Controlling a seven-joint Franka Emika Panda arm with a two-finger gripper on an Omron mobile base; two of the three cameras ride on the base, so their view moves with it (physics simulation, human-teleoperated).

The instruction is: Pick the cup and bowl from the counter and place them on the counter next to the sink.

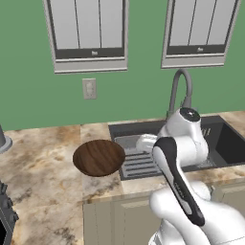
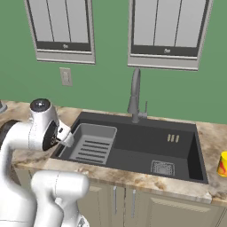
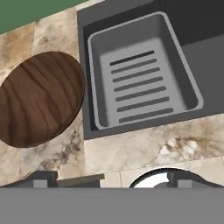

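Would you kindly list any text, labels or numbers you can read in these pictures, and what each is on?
None is readable.
Window frames: a small dark mark on each lower bar, too blurred to read.
Cup: red-orange markings, no legible letters.

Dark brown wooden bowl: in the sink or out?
Out. The dark brown wooden bowl sits on the marbled counter, left of the sink.

Grey slotted rack (image 3: 144, 72) below faucet (image 2: 134, 95), two windows (image 1: 88, 33) above
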